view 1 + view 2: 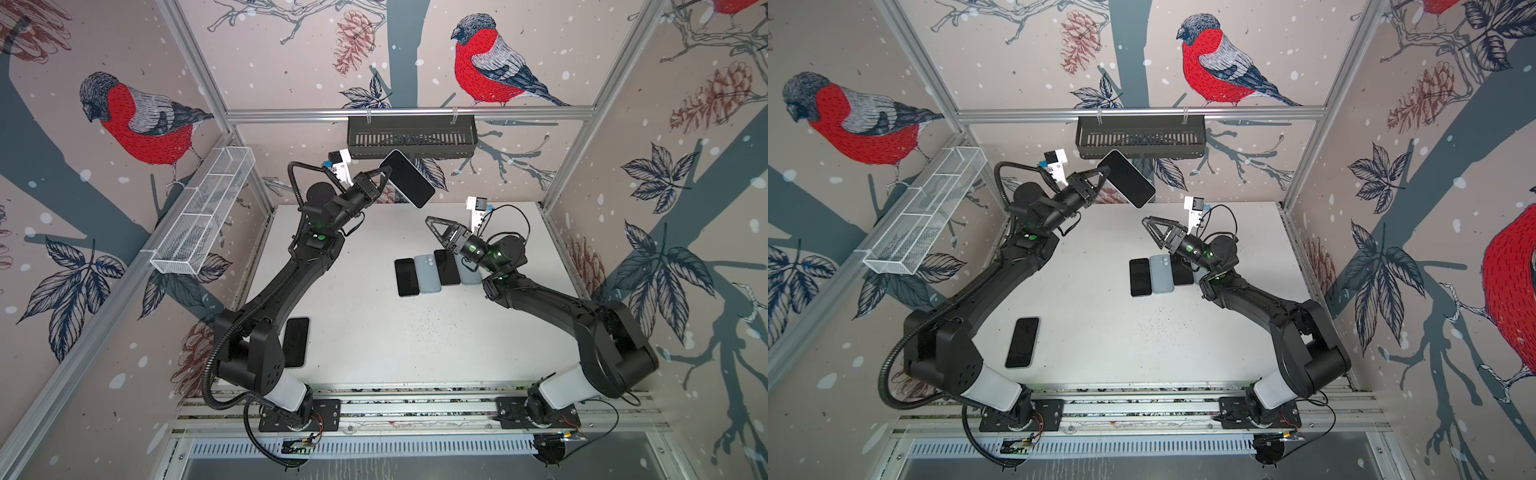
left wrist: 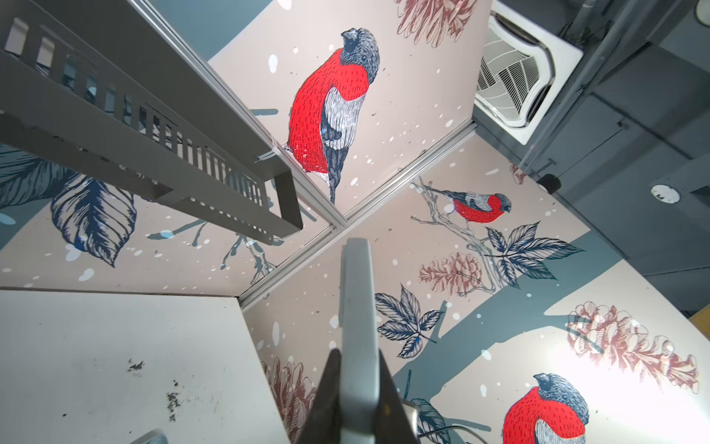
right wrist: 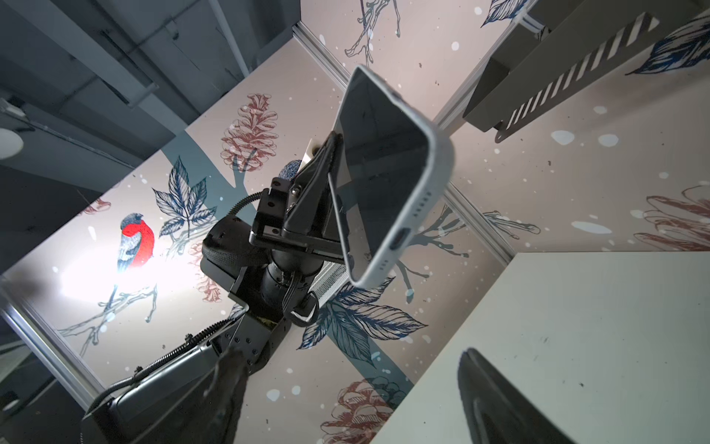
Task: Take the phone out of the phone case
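The phone [image 1: 409, 178] [image 1: 1127, 178] is held up in the air, just below the black basket, dark screen showing. A thick pale grey rim with a port and speaker holes runs round it [image 3: 418, 200]; I cannot tell whether that rim is the phone case or the phone's own frame. My left gripper [image 1: 386, 172] [image 1: 1104, 170] [image 2: 359, 357] is shut on one long side of it, also seen in the right wrist view [image 3: 332, 153]. My right gripper [image 1: 432, 224] [image 1: 1147, 224] [image 3: 351, 365] stands open and empty, lower and to the right of the phone.
A row of flat items lies on the white table [image 1: 374, 332] under the right arm: a black one [image 1: 405, 276], a pale blue one with camera lenses [image 1: 430, 274], another black [image 1: 446, 266], another pale blue [image 1: 469, 272]. A dark phone [image 1: 296, 340] lies by the left arm. A black basket [image 1: 411, 137] and a white wire basket [image 1: 203, 212] hang on the walls.
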Motion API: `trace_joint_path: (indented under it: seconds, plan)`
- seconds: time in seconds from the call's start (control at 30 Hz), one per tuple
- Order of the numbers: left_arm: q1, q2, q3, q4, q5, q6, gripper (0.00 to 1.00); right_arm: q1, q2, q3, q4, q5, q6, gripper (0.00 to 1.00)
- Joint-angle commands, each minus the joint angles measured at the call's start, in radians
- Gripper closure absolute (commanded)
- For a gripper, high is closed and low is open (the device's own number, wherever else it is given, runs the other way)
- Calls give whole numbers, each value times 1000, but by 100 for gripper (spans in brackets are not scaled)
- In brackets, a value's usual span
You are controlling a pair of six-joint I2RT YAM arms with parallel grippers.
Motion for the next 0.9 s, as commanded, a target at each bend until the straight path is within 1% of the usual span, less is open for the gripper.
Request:
trace_joint_path:
  seconds: [0.0,0.13,0.27,0.4,0.63,0.73,0.87]
  plan:
    - [-3,-19,-20,112,-46,-48,100,7,35,20,205,10,112,17]
    - [-10,-22,-33,123,-52,-56,100,12,77,67,224,-12,147,25]
    - [-15,-26,-35,116,-60,-46,100,20,109,103,242,-25,170,35]
    - [-19,-23,-39,132,-59,-53,100,23,140,120,255,-37,197,42]
    - [-20,-20,-37,150,-48,-61,100,24,158,138,254,-37,200,46]
    - [-18,-18,-35,153,-43,-64,100,25,170,145,255,-40,205,50]
    - [-20,-13,-34,165,-34,-70,100,25,178,158,257,-38,206,59]
